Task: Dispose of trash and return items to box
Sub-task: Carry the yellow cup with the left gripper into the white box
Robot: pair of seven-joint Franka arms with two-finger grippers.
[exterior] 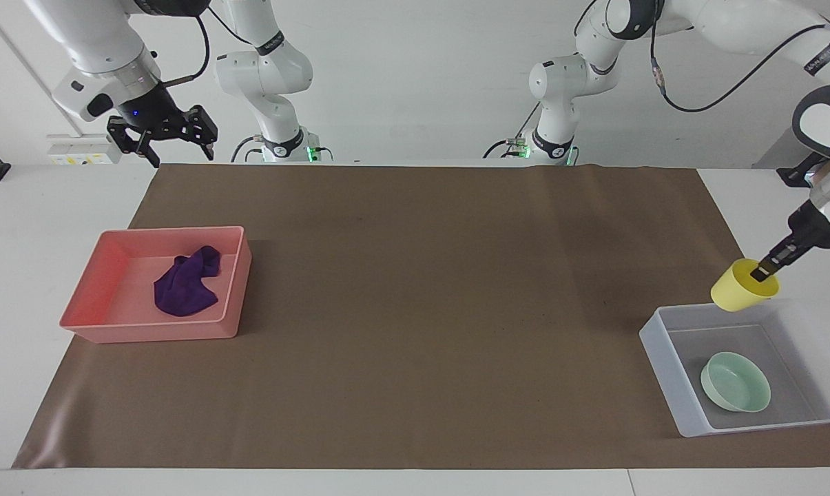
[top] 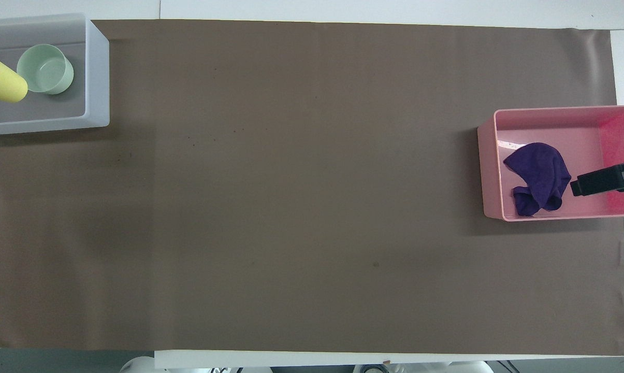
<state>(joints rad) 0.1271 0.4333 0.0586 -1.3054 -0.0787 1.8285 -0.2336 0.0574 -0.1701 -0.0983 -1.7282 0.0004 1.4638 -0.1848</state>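
Note:
My left gripper (exterior: 760, 273) is shut on the rim of the yellow cup (exterior: 742, 287) and holds it tilted in the air over the rim of the translucent white box (exterior: 662, 372) nearest the robots. In the overhead view the cup (top: 2, 83) shows over the box (top: 97, 77); the left gripper is outside that view. The mint-green bowl (exterior: 735, 381) sits in the box (top: 45, 68). The purple rag (exterior: 184, 281) lies in the pink tray (exterior: 146, 332). My right gripper (exterior: 172, 141) is open, raised, at its end of the table.
A brown mat (exterior: 415, 310) covers the table. In the overhead view the pink tray (top: 487, 171) holds the rag (top: 539, 176), and one dark right finger (top: 599, 181) shows above the tray.

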